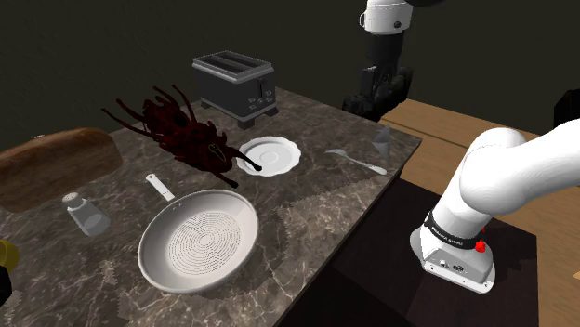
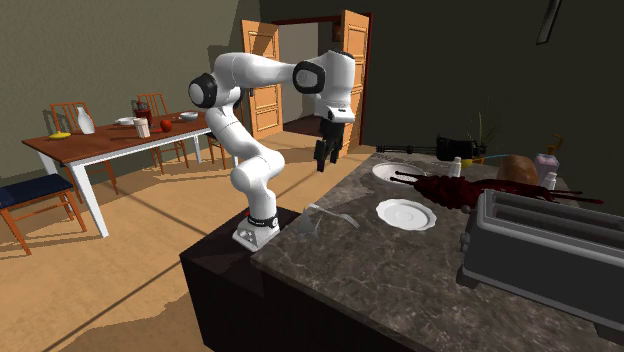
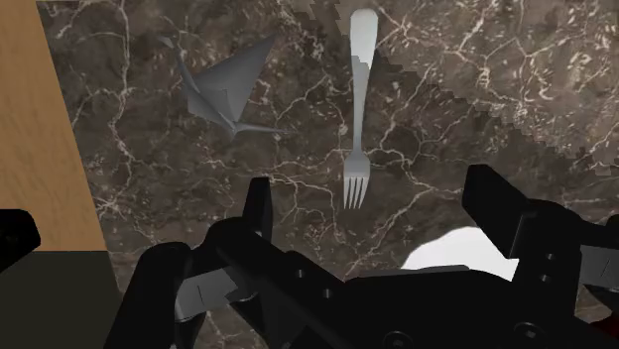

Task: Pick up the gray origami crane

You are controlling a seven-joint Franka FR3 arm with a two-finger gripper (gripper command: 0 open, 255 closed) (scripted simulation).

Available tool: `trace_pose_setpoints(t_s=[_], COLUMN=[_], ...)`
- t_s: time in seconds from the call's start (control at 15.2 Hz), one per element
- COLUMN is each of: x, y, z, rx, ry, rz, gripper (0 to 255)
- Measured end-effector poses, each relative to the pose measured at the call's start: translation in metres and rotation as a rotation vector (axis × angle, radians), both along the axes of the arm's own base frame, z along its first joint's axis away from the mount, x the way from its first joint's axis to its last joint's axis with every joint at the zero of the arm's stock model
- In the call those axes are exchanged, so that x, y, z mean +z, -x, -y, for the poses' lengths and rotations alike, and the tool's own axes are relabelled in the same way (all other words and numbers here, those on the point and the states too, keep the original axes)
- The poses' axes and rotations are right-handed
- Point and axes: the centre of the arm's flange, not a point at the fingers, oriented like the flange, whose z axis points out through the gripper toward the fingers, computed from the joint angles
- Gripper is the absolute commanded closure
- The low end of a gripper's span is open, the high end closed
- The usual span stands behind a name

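The gray origami crane [image 3: 228, 89] sits on the dark marble counter [image 3: 149, 198] close to its edge, with a grey fork [image 3: 357, 109] lying beside it. In the wrist view my gripper [image 3: 375, 203] is open, its fingers [image 3: 260, 208] standing wide apart with nothing between them. It hangs well above the counter, and the crane lies off to one side of the gap, beyond the fingertips. In the shoulder view the crane [image 1: 382, 137] rests at the counter's far corner, below my gripper [image 1: 372, 102]. The second exterior view has the gripper [image 2: 324, 155] high over the crane [image 2: 311, 222].
A white plate [image 1: 270, 154] lies near the fork [image 1: 358, 160]. A toaster [image 1: 235, 86], a dark red spiky object [image 1: 186, 135], a round white pan [image 1: 198, 240], a shaker [image 1: 86, 213] and a bread loaf [image 1: 51, 163] fill the counter further along. Wooden floor [image 3: 30, 99] lies past the counter's edge.
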Motion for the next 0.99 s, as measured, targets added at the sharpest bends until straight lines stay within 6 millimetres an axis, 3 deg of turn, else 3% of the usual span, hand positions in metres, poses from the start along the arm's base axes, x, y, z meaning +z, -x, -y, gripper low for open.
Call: trace_pose_setpoints(t_s=[0.2,0.86,0.99], x=[-0.012,-0.111,-0.129], y=[0.003,-0.001,-0.004], z=[0.012,0.102,0.111], rx=[0.04,0.386,0.432], ry=[-0.01,-0.093,-0.104], rz=[-0.003,-0.026,-0.028], gripper=[0,0,0])
